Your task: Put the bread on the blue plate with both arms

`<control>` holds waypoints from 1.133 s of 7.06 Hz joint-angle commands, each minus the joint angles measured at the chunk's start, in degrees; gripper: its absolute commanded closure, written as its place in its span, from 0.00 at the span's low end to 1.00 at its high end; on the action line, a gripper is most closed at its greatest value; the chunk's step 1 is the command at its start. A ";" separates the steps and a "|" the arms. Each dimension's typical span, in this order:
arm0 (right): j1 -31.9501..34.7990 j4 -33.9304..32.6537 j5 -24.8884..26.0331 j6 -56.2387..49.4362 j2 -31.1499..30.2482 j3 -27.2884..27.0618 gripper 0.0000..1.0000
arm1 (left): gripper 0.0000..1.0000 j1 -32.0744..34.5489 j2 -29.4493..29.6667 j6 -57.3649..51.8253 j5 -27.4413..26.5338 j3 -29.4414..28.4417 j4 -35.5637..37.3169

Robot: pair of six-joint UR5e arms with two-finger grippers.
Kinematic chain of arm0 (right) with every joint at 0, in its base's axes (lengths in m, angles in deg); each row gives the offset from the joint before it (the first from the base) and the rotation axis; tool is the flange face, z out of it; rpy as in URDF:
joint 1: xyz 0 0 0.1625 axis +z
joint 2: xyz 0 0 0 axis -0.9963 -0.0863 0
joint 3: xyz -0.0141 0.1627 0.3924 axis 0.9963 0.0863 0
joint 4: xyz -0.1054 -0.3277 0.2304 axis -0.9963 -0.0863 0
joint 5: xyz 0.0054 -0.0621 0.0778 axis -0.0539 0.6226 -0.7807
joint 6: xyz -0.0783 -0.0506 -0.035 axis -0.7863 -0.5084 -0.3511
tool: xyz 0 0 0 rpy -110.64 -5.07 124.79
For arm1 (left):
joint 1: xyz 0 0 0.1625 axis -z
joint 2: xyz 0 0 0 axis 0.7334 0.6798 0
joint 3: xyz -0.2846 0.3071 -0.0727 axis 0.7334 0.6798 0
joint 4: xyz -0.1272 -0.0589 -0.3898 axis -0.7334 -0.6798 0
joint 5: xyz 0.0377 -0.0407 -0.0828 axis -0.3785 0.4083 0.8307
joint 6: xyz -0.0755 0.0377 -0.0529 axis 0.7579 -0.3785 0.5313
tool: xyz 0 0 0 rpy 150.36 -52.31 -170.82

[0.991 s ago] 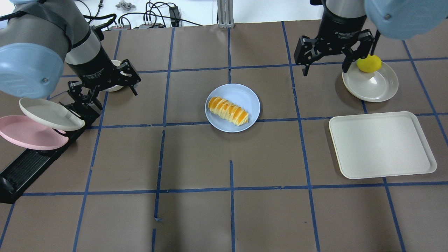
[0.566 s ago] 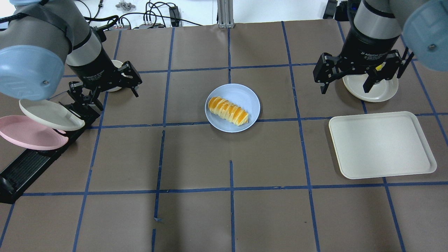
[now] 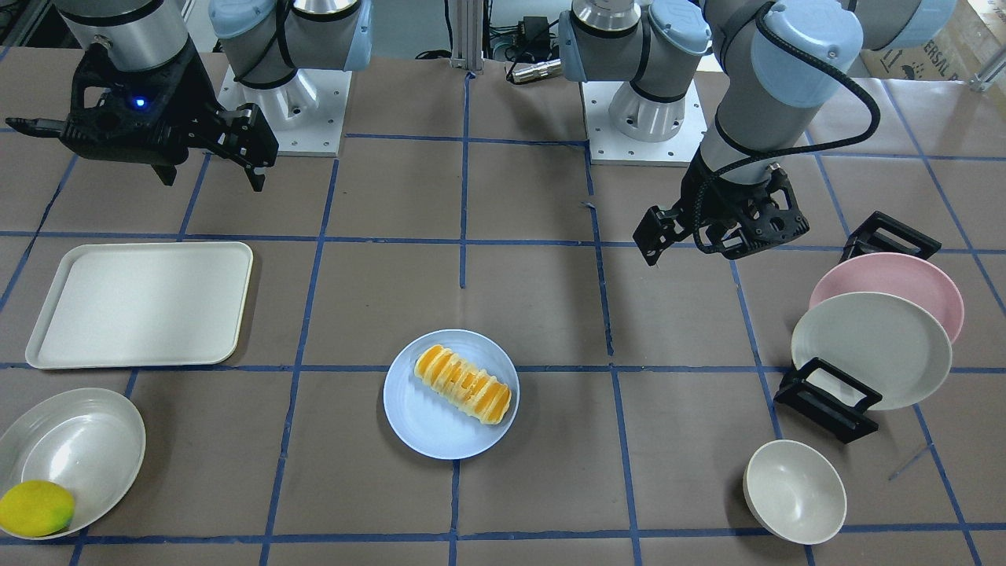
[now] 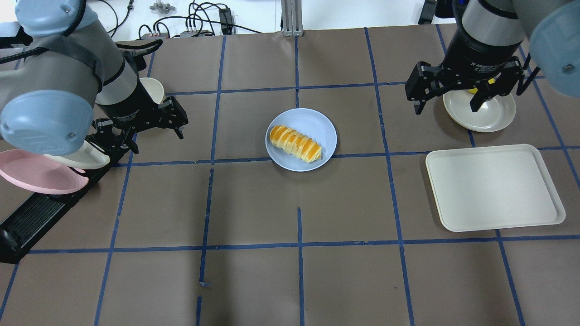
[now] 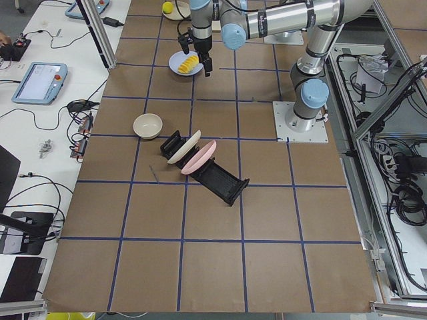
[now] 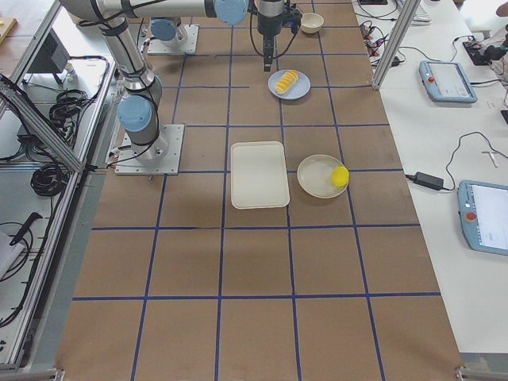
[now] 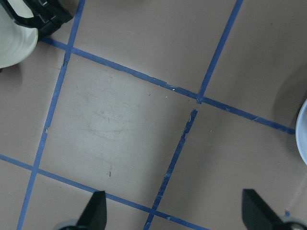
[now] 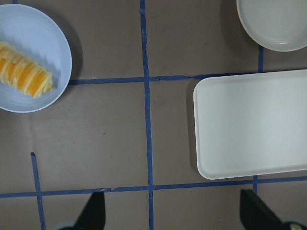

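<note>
The bread (image 4: 295,143), a ridged orange and cream roll, lies on the blue plate (image 4: 312,122) at the table's middle. Both show in the front view, bread (image 3: 464,384) on plate (image 3: 428,428), and in the right wrist view's top left corner (image 8: 24,69). My left gripper (image 4: 158,140) is open and empty, raised above bare table well left of the plate. My right gripper (image 4: 445,110) is open and empty, raised well right of the plate, at the edge of a cream plate. Neither gripper touches the bread.
A cream plate (image 4: 494,117) with a yellow lemon (image 3: 35,507) sits at far right. A cream tray (image 4: 494,188) lies nearer. A black rack (image 4: 27,222) at the left holds a pink plate (image 4: 36,174) and a cream plate (image 3: 868,350). A small bowl (image 3: 794,491) stands beyond it.
My right gripper has moved right and now hangs in front of the lemon. My left arm has shifted slightly right and nearer, covering more of the rack's cream plate. Bread and plate have not moved.
</note>
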 commanded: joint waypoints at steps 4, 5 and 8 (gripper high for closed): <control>0.25 -0.09 0.04 -0.18 -0.12 0.11 0.00 | 0.00 0.03 0.45 0.38 -0.11 0.49 1.55; 0.25 -0.09 0.04 -0.18 -0.12 0.11 0.00 | 0.00 -0.06 0.02 0.38 -0.19 0.92 1.55; 0.25 -0.01 0.13 -0.18 -0.12 0.11 0.00 | 0.00 -0.06 -0.08 0.21 -0.19 0.74 0.94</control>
